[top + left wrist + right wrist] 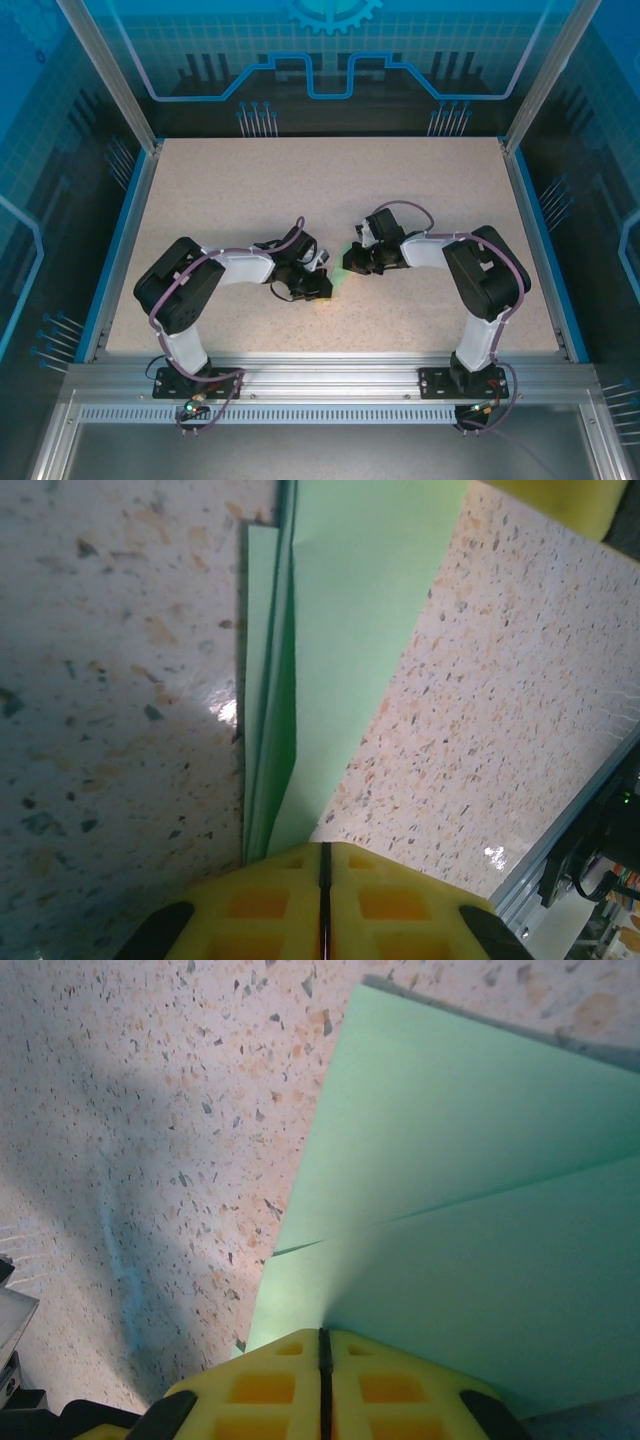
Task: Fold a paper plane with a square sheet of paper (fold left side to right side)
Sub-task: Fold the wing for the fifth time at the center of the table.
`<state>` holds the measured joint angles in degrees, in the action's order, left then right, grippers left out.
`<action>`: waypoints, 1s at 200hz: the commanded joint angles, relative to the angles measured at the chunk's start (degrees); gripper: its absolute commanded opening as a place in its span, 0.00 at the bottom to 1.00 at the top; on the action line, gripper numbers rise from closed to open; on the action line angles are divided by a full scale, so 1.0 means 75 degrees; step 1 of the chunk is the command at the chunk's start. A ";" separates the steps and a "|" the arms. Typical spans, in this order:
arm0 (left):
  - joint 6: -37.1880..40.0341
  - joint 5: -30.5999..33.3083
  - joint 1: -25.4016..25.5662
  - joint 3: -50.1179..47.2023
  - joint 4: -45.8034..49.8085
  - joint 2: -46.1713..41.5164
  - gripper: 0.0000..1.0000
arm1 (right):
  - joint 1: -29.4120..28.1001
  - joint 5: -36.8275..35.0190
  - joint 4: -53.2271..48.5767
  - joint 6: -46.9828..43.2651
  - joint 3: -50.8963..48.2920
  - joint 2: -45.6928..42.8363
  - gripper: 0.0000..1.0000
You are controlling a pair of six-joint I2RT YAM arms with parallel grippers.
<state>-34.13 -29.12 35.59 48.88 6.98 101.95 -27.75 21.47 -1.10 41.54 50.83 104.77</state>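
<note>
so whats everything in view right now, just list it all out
paper sheet: one, pale green, partly folded, mid-table between the two arms
table: one, speckled beige, fills the cell floor
table edging: blue strips, left and right sides of the table
rail: one, silver metal, along the near edge under the arm bases
enclosure panels: blue, see-through, behind and beside the table
left arm: one, black and white, near left, reaching inward
right arm: one, black and white, near right, reaching inward
left end effector: yellow fingers, slightly open, tips at the paper
right end effector: yellow fingers, shut, tips at the paper
</note>
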 commanded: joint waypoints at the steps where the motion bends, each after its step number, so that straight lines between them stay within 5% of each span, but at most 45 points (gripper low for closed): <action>1: 0.0060 0.0204 -0.0131 -0.0226 0.0074 -0.0129 0.10 | -0.0013 -0.0764 -0.1148 -0.0185 -0.0212 0.0512 0.09; 200: 0.0085 -0.0108 -0.0601 -0.1171 -0.0005 -0.1018 0.08 | 0.0079 -0.0733 -0.1239 -0.0283 -0.0251 0.0423 0.09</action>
<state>-34.37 -29.80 31.55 40.86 2.07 96.73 -27.70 21.52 -1.72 40.86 51.07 104.88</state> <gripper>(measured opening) 0.083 0.091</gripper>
